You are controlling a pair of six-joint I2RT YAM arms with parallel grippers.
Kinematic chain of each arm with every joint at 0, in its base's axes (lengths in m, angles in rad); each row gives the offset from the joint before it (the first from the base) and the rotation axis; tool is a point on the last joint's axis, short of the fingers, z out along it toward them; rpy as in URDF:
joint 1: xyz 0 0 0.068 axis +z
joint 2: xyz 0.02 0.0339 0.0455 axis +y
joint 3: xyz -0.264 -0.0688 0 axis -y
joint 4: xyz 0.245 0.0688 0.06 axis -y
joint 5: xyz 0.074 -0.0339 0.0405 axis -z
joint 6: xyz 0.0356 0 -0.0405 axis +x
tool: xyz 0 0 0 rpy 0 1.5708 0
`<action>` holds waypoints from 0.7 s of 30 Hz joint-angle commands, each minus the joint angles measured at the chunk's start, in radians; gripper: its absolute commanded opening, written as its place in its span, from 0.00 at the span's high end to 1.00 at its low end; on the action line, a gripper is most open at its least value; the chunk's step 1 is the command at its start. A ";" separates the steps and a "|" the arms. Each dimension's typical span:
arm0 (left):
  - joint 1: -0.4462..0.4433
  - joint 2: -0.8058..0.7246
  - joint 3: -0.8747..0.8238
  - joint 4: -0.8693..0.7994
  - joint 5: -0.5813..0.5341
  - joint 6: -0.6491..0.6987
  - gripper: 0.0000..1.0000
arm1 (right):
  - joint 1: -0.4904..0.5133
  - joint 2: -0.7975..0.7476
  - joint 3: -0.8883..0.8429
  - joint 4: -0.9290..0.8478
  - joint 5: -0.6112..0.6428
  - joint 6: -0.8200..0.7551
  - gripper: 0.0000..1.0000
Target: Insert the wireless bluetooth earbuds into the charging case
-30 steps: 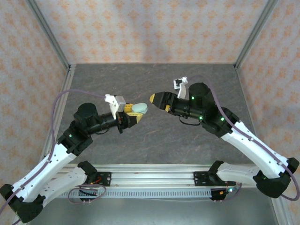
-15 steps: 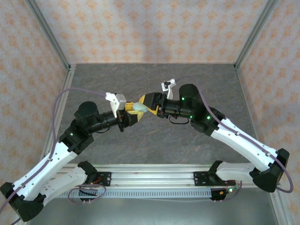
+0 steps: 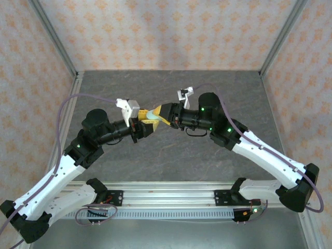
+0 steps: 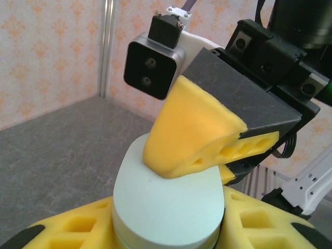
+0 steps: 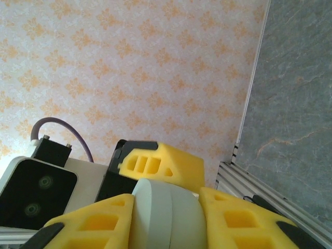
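The charging case [image 3: 151, 114], a pale green oval, is held in the air over the middle of the surface [image 3: 171, 88], where the two arms meet. The right gripper [image 3: 160, 115] is clamped on it, with one yellow foam finger [image 4: 192, 135] pressed on its flat face. The left gripper [image 3: 147, 124] is set around the case's lower part; whether its fingers press or stand loose cannot be told. Close behind the case the right arm's wrist camera [image 4: 153, 65] is seen, and a purple cable [image 3: 83, 98] is looped above the left arm. The surface is grey and stone-veined. It is bounded at the near edge by an aluminium rail [image 3: 171, 194] and enclosed by walls [image 3: 155, 31] papered in an orange floral pattern, with metal posts [image 3: 282, 36] at the far corners.
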 commanded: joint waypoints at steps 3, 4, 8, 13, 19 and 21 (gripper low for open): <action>-0.009 -0.011 0.039 -0.076 0.012 0.046 0.39 | -0.016 -0.023 -0.035 0.080 -0.009 0.041 0.78; -0.008 -0.018 0.040 -0.093 -0.002 0.057 0.35 | -0.023 -0.028 -0.041 0.080 -0.003 0.048 0.79; -0.008 -0.057 0.052 -0.175 -0.072 0.111 0.23 | -0.072 -0.054 -0.055 0.019 0.030 0.053 0.81; -0.007 -0.095 0.075 -0.296 -0.140 0.172 0.17 | -0.158 -0.064 -0.079 -0.096 0.040 0.024 0.83; -0.007 -0.147 0.057 -0.387 -0.246 0.196 0.17 | -0.259 -0.031 -0.186 -0.105 0.022 -0.021 0.83; -0.007 -0.160 0.043 -0.408 -0.281 0.191 0.17 | -0.282 -0.008 -0.228 -0.082 0.004 -0.037 0.83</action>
